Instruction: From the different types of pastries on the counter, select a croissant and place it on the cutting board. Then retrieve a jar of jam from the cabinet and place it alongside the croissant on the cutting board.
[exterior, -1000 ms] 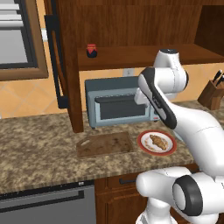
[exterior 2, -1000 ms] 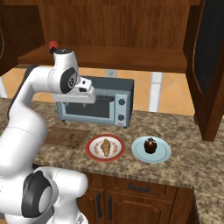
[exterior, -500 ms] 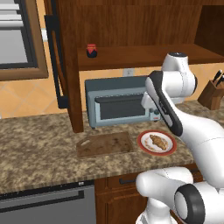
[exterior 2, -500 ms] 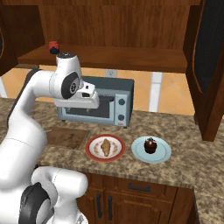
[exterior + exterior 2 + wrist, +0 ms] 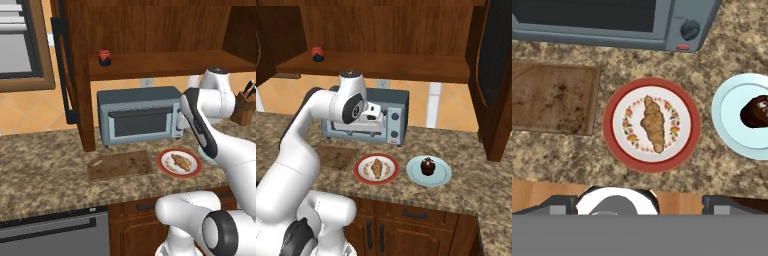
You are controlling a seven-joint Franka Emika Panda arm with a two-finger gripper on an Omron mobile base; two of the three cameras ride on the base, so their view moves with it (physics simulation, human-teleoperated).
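Observation:
The croissant [image 5: 653,123] lies on a red-rimmed plate [image 5: 612,142] on the granite counter [image 5: 572,155], also seen as croissant [image 5: 181,162] and croissant [image 5: 376,168]. The dark cutting board [image 5: 552,97] lies bare just left of that plate, cutting board [image 5: 120,165]. My gripper [image 5: 639,204] hangs high above the plate, open, its dark fingertips [image 5: 562,203] wide apart with nothing between them. The jar of jam [image 5: 104,57] stands on the cabinet shelf [image 5: 165,64], jar [image 5: 317,53]. A round dark pastry [image 5: 427,166] sits on a light blue plate [image 5: 442,175].
A grey toaster oven [image 5: 137,116] stands behind the board and plates. The cabinet's doors stand open, one at the left [image 5: 65,65] and one at the right [image 5: 496,75]. A knife block [image 5: 245,105] is at the far right.
My arm has swung right and the hand has come down a little in front of the toaster oven, toward the red-rimmed plate. Nothing on the counter has moved.

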